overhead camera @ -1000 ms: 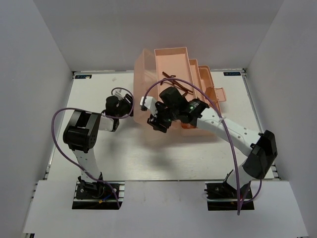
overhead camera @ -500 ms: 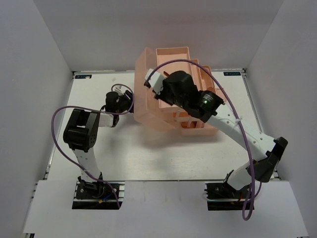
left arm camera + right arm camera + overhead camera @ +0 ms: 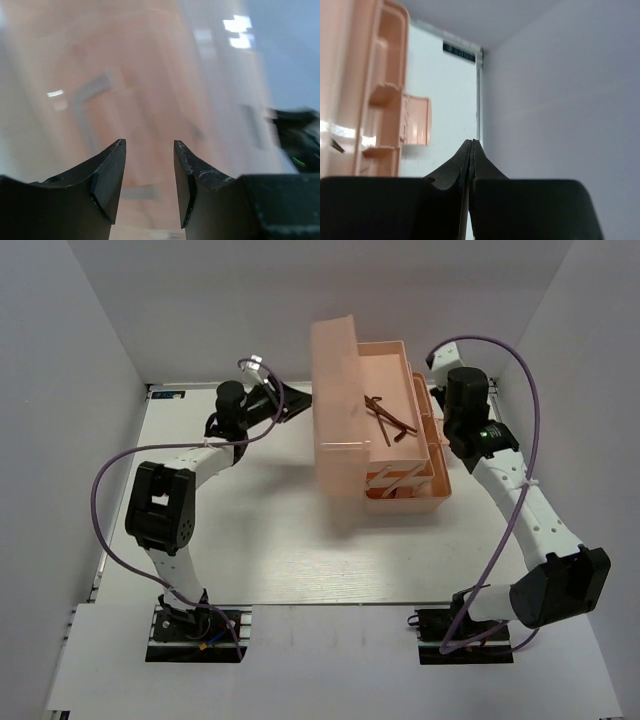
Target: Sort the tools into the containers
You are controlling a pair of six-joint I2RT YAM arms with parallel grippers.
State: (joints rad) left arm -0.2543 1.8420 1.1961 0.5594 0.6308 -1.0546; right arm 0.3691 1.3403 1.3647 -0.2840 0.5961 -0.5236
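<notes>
The salmon-pink toolbox [image 3: 400,502] stands open in the middle of the table, its lid [image 3: 335,410] upright on the left side. Dark brown L-shaped hex keys [image 3: 388,420] lie in its top tray. My left gripper [image 3: 292,400] is open and empty just left of the lid. In the left wrist view the blurred pink lid [image 3: 125,75] fills the space beyond the left gripper [image 3: 149,142]. My right gripper [image 3: 452,370] is shut on nothing beside the box's back right corner. The right gripper [image 3: 471,141] points at the back wall, the toolbox [image 3: 380,90] to its left.
A side latch tab [image 3: 416,121] sticks out from the box toward the right gripper. The right wall [image 3: 560,90] stands close on that side. The table's back edge [image 3: 200,390] runs just behind the left gripper. Purple cables loop over both arms.
The right arm pulled away from above the box to its back right corner and its jaws closed. The box's lid and top tray shifted right. The left gripper moved back and right, toward the lid.
</notes>
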